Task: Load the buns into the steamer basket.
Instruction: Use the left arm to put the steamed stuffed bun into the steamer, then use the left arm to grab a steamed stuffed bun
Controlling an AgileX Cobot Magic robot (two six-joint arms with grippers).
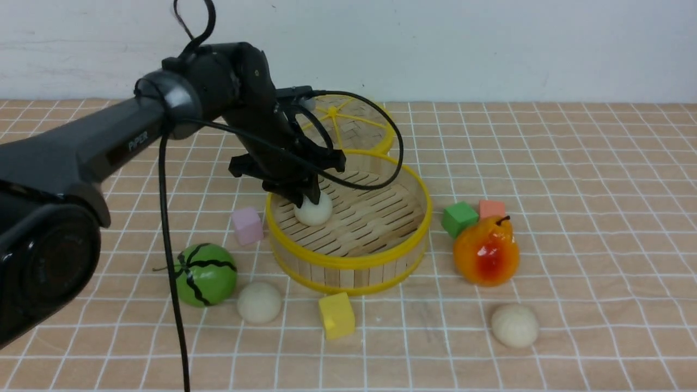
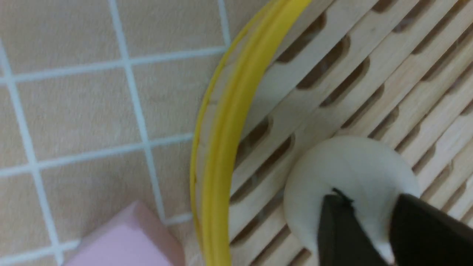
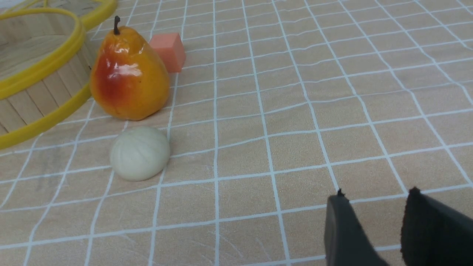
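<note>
The steamer basket (image 1: 348, 261) stands mid-table; its yellow rim (image 2: 225, 129) shows in the left wrist view. My left gripper (image 1: 306, 197) (image 2: 367, 197) reaches down inside it near its left wall. It is opening around a cream-white bun (image 1: 315, 212) (image 2: 347, 166) that rests on the slatted floor. A second bun (image 1: 259, 302) lies in front of the basket at the left, next to the melon. A third bun (image 1: 514, 325) (image 3: 139, 153) lies at the front right below the pear. My right gripper (image 3: 375, 194) is open and empty over bare cloth, out of the front view.
A green striped melon (image 1: 206, 274), pink cube (image 1: 248, 225) and yellow cube (image 1: 336, 314) sit around the basket's left and front. An orange-red pear (image 1: 486, 253), green cube (image 1: 459, 218) and orange cube (image 1: 491, 208) sit to its right. The woven lid (image 1: 354, 120) lies behind.
</note>
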